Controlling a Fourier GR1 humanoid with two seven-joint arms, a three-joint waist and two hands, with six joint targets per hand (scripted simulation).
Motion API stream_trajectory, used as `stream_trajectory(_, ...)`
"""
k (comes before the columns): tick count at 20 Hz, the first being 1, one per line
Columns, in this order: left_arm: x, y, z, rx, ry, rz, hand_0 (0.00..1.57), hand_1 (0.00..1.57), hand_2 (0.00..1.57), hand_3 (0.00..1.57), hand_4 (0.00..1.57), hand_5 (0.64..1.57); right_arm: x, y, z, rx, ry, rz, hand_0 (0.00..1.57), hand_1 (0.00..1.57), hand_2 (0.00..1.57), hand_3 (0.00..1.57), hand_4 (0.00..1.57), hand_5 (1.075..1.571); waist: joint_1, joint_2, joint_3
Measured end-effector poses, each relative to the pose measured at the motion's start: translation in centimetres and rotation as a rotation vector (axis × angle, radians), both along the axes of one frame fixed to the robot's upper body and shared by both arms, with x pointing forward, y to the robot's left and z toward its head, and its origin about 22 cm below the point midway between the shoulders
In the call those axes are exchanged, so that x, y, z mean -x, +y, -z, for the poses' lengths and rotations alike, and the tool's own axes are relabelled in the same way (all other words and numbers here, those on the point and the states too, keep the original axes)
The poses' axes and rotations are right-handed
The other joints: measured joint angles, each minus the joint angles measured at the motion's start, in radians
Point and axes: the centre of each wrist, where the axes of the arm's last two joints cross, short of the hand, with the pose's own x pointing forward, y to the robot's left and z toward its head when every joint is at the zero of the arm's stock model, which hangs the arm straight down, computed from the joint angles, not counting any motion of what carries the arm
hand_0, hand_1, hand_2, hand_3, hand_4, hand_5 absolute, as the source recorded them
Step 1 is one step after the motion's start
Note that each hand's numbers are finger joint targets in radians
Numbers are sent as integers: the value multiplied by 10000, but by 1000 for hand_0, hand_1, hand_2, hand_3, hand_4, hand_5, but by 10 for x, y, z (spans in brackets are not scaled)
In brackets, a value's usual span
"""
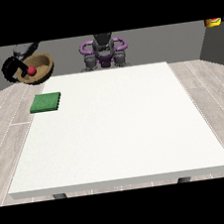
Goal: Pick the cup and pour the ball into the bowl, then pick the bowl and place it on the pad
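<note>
Hand at view's left (11,68), fingers seemingly curled on bowl (39,68) rim; ball (31,71) inside, above pad (46,102).

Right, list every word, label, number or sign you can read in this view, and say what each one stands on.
None can be read. The yellow and red object at the top right edge might carry a marking, but it is cut off and too blurred to tell. The green pad, wooden bowl and white table show no text.
</note>
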Motion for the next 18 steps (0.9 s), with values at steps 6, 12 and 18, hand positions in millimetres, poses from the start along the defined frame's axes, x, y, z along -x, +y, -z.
stream_trajectory(6,8,17,1,7,-498,-49,0,0,0,0,1211,1551,-12,-5,-9,-233,-382,103,1571,1571,1571,487,1066,1567,26,585,0)
stream_trajectory(12,8,20,-5,-49,-802,-85,0,0,0,0,1204,1555,-30,20,13,-938,-675,52,1571,1571,1571,579,1010,1571,87,949,2)
stream_trajectory(18,15,26,-10,-165,-773,-118,0,0,0,0,1190,1562,-24,6,24,-1708,-787,496,1571,1571,1571,1011,527,1568,59,889,8)
